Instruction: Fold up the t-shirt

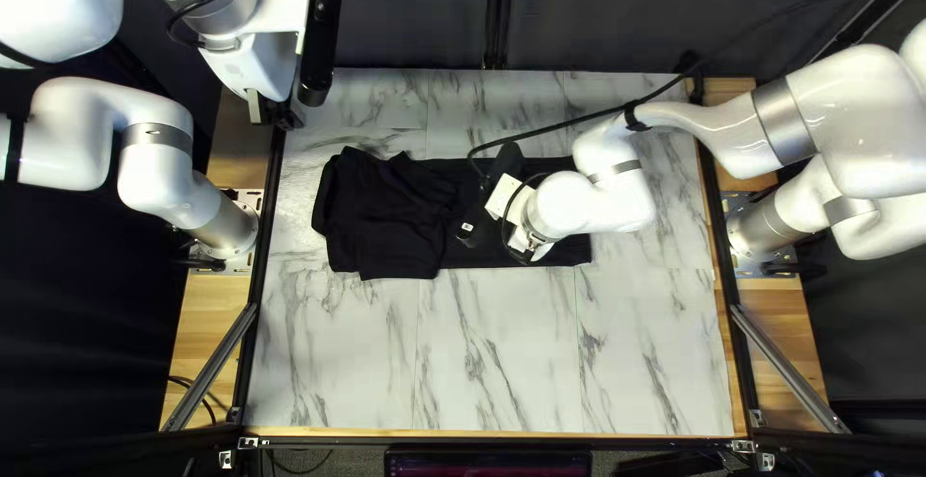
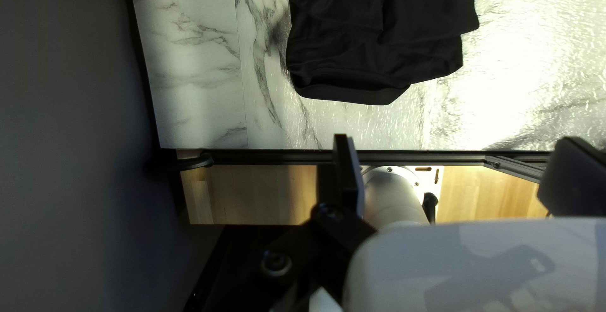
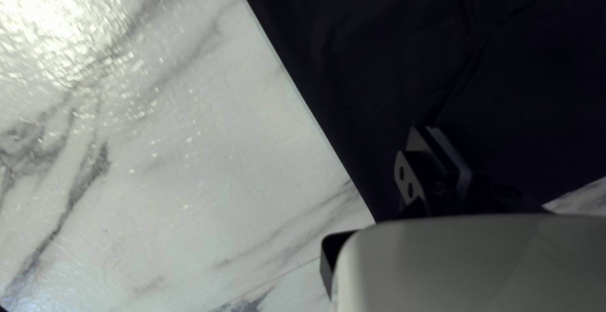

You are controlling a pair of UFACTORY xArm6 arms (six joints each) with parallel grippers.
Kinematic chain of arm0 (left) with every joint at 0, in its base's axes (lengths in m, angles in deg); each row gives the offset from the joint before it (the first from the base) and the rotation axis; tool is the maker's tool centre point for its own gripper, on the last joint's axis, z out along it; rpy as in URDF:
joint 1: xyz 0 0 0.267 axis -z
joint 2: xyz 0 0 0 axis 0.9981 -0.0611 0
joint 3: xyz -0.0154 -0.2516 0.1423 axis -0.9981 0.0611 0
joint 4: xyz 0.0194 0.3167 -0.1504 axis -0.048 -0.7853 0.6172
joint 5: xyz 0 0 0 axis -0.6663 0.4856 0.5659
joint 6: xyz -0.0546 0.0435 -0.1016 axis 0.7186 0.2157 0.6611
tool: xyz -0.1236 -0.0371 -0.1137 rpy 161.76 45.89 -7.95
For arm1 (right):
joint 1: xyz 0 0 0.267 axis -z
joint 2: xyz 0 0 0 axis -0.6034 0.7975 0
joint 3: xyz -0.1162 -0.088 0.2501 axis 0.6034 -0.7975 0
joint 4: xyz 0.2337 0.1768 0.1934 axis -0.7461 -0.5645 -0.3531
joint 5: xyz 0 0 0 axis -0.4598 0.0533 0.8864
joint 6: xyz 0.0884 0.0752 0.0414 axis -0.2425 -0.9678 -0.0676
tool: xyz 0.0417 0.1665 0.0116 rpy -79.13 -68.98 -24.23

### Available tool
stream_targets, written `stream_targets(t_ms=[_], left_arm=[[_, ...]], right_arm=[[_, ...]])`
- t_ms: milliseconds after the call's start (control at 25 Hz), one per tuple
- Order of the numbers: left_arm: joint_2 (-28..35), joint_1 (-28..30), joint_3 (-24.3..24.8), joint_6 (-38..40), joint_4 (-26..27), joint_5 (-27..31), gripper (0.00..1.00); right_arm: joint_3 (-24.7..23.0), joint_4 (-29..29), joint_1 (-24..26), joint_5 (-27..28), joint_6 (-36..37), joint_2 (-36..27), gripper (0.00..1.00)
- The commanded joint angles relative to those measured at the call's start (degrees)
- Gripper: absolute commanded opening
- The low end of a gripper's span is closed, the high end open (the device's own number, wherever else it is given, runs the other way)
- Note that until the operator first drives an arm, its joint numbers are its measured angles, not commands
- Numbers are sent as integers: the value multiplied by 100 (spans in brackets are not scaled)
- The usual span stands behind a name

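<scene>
Black t-shirt (image 1: 386, 217) partly hidden by right tool (image 1: 521, 241).

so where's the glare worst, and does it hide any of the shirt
left wrist view: white glare washes out the tabletop beside the t-shirt, whose edges stay clear; right wrist view: speckled glare on the tabletop, off the t-shirt; top left view: no comparable glare

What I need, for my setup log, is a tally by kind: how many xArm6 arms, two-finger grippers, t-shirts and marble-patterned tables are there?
xArm6 arms: 2
Two-finger grippers: 2
Black t-shirt: 1
Marble-patterned table: 1
Total: 6
</scene>
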Motion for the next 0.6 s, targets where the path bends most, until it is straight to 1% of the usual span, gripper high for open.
stream_targets(t_ms=[40, 280, 400, 440, 480, 520, 600], left_arm=[[0, 0, 0, 0, 0, 0, 100], [0, 0, 0, 0, 0, 0, 100], [0, 0, 0, 0, 0, 0, 100], [0, 0, 0, 0, 0, 0, 100], [0, 0, 0, 0, 0, 0, 100], [0, 0, 0, 0, 0, 0, 100], [0, 0, 0, 0, 0, 0, 100]], right_arm=[[78, 32, 39, -185, 27, 279, 0], [215, -41, 35, -308, 144, 594, 0], [363, -108, 4, -342, 231, 776, 1], [392, -131, 0, -349, 263, 809, 52], [427, -155, -2, -349, 295, 842, 93], [472, -210, 2, -350, 369, 878, 100], [482, -282, 27, -359, 473, 868, 100]])
